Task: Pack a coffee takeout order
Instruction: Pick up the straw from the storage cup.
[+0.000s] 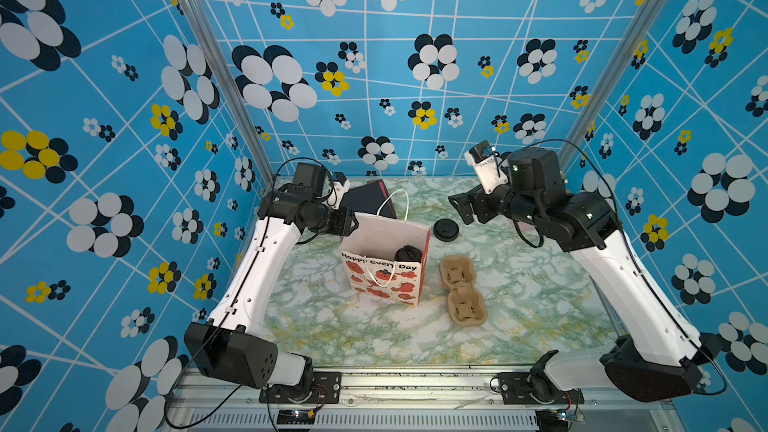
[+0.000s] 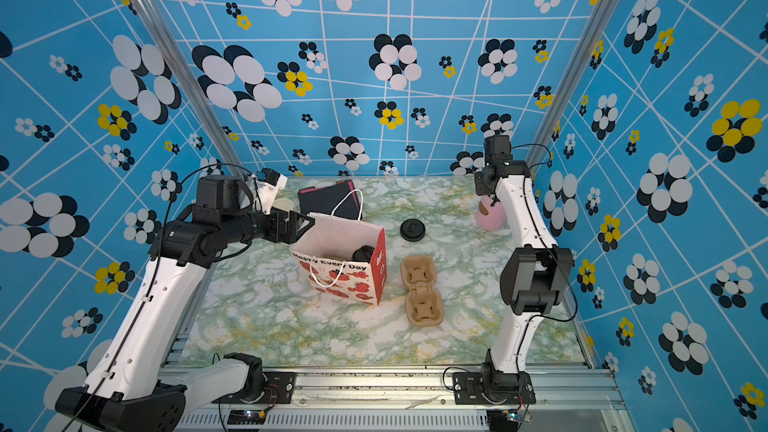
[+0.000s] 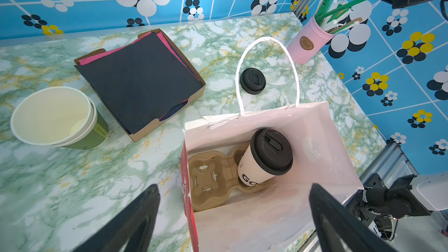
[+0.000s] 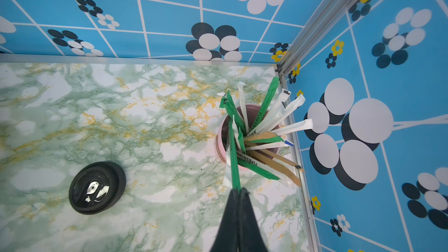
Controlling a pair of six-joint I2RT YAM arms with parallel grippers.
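Holds left end effector (image 3: 234,186) open, empty, over bag (image 3: 315,127), clear of lidded white cup (image 3: 249,166) wedged in carrier (image 3: 206,178) inside for steadiness. Pinches green straw (image 4: 234,161) with right end effector (image 4: 238,191). Leaves black napkin (image 3: 140,76) unpacked in box (image 3: 145,134).

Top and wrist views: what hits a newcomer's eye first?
The loud blue flower walls, then the red-and-white bag mid-table. Inside it a lidded white cup sits in a carrier, and the open left gripper hangs above. The right gripper pinches a green straw.
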